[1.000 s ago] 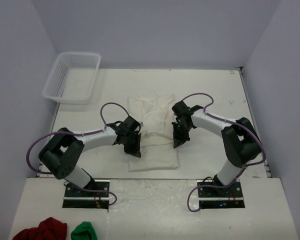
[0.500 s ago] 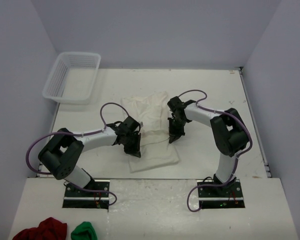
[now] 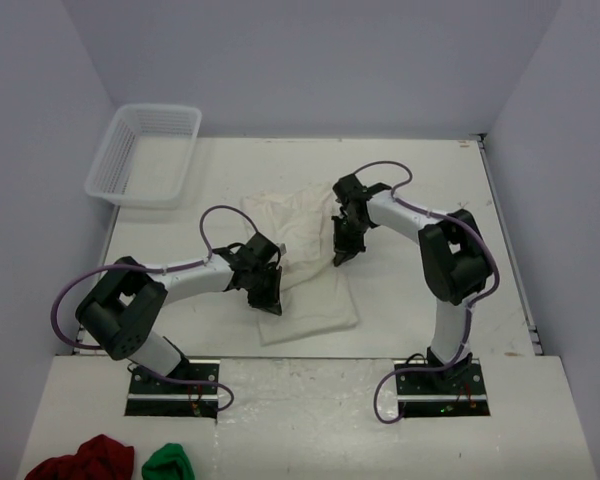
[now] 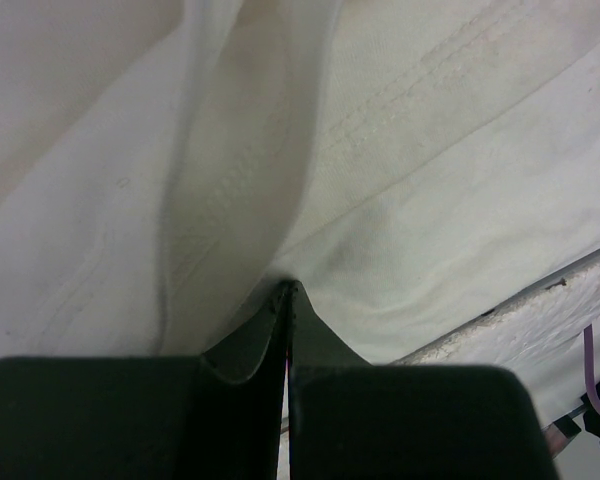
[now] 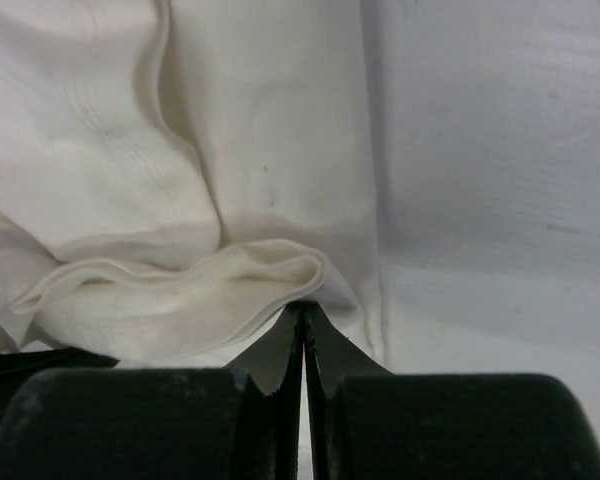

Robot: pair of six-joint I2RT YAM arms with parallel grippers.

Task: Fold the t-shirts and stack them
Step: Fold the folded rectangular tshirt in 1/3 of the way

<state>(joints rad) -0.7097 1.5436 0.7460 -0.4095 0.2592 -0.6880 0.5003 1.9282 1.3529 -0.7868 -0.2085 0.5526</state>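
My left gripper (image 3: 269, 303) and right gripper (image 3: 339, 256) are each pinched fully closed on a fold of the rumpled off-white cotton t-shirt (image 3: 310, 300), which lies mid-table between my arms.

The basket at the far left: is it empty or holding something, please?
Empty: the basket shows only its bare mesh floor from above.
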